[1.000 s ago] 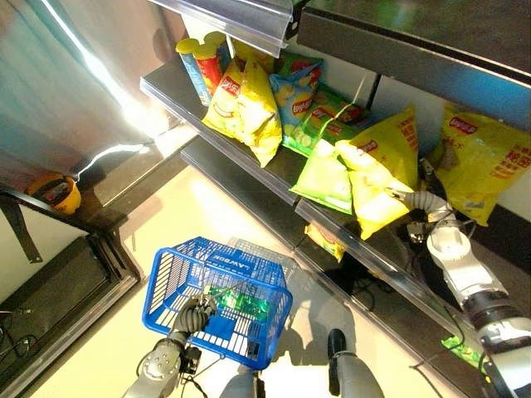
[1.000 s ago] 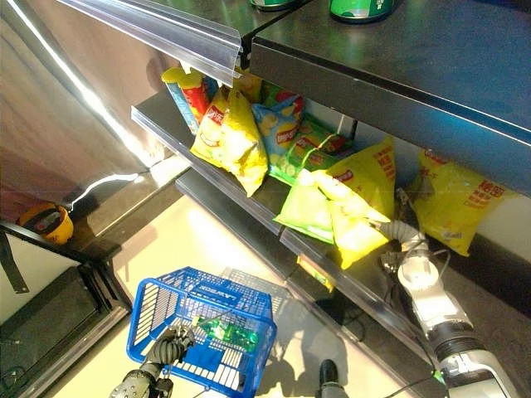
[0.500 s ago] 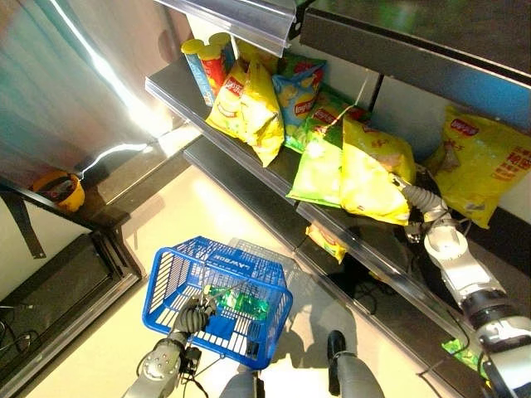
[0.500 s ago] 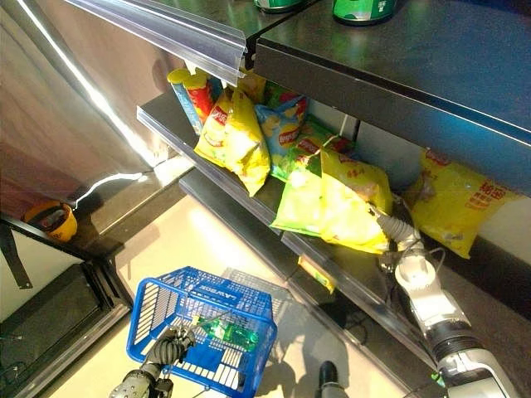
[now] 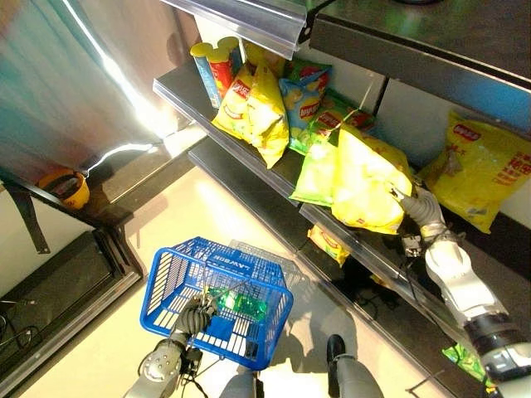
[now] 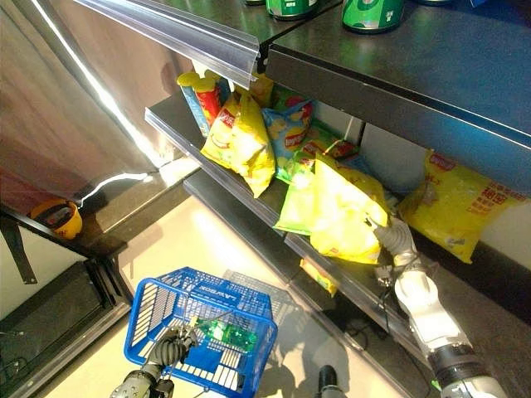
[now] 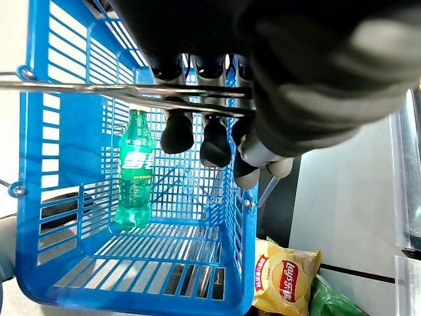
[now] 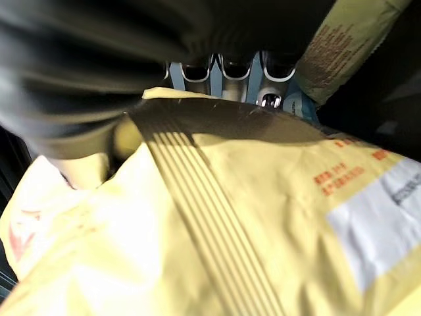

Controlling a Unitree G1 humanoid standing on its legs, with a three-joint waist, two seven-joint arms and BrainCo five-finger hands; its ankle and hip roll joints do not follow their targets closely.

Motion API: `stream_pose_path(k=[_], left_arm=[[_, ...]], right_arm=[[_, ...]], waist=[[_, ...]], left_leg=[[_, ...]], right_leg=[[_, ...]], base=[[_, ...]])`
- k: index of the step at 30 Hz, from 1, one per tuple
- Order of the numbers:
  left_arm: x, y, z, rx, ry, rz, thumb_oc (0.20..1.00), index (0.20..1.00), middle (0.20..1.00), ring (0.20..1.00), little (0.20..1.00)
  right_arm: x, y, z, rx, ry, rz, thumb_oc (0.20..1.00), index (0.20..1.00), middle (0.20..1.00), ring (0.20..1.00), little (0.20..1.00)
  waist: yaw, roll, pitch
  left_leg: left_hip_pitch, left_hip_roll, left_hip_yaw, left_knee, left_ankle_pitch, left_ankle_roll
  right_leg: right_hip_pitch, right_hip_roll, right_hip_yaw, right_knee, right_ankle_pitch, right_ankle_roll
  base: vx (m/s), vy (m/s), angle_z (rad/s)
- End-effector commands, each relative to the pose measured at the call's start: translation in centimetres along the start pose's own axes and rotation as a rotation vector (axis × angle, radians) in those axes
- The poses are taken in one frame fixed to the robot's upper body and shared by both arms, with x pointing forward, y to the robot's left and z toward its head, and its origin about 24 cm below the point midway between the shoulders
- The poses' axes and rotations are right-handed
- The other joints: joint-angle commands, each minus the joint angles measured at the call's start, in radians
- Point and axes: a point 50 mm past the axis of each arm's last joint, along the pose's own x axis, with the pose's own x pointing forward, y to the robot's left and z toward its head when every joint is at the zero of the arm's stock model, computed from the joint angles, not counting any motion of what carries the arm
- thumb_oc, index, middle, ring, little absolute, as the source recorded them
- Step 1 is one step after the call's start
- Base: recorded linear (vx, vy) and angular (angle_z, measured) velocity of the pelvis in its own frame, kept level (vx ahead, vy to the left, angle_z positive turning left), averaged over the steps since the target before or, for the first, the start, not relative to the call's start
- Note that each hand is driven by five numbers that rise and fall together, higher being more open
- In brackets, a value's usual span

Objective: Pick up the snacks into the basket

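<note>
My right hand [image 5: 411, 202] is shut on the corner of a big yellow chip bag [image 5: 365, 181], which it holds tilted up above the middle shelf's front edge [image 5: 332, 225]. In the right wrist view its fingers [image 8: 223, 71] lie behind the bag [image 8: 250, 224] and the thumb presses on top. Low at the left, my left hand [image 5: 192, 317] is shut on the wire handle [image 7: 99, 92] of the blue basket [image 5: 222, 259], fingers [image 7: 210, 141] curled round it. A green bottle [image 7: 135, 168] lies in the basket.
The shelf holds more snacks: a yellow bag [image 5: 249, 104], a blue bag [image 5: 303, 93], green bags [image 5: 317, 170], tube cans [image 5: 214, 68] and a yellow bag [image 5: 481, 166] at the right. A small yellow bag [image 5: 328, 242] sits on the lower shelf. Green cans [image 6: 290, 7] stand on top.
The yellow bag hung over the shelf's front edge; my right hand has since lifted and tipped it up in front of the green bags. The view has shifted slightly. The left hand and basket stay put.
</note>
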Motion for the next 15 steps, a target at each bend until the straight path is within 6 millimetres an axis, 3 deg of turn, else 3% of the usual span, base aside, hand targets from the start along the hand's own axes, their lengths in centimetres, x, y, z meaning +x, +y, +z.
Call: stream_pose_path(k=[1, 15], left_arm=[[0.1, 2.4, 4.7, 0.056, -0.231, 0.040, 0.200, 0.200, 0.200, 0.200, 0.200], [1.3, 1.4, 5.6, 0.086, -0.242, 0.031, 0.200, 0.200, 0.200, 0.200, 0.200]], right_arm=[[-0.1, -0.5, 3.6, 0.180, -0.210, -0.037, 0.200, 0.200, 0.200, 0.200, 0.200], [-5.9, 1.0, 3.7, 0.329, -0.220, 0.203, 0.200, 0.200, 0.200, 0.200, 0.200]], waist=[[-0.007, -0.092, -0.060], [-0.057, -0.129, -0.082]], left_leg=[[0.031, -0.016, 0.032, 0.143, -0.195, 0.001], [0.031, -0.006, 0.049, 0.146, -0.199, 0.003]], right_leg=[[0.116, -0.040, 0.074, -0.266, 0.123, 0.127], [0.121, -0.037, 0.086, -0.285, 0.135, 0.136]], base=[[0.00, 0.012, 0.07], [0.01, 0.012, 0.02]])
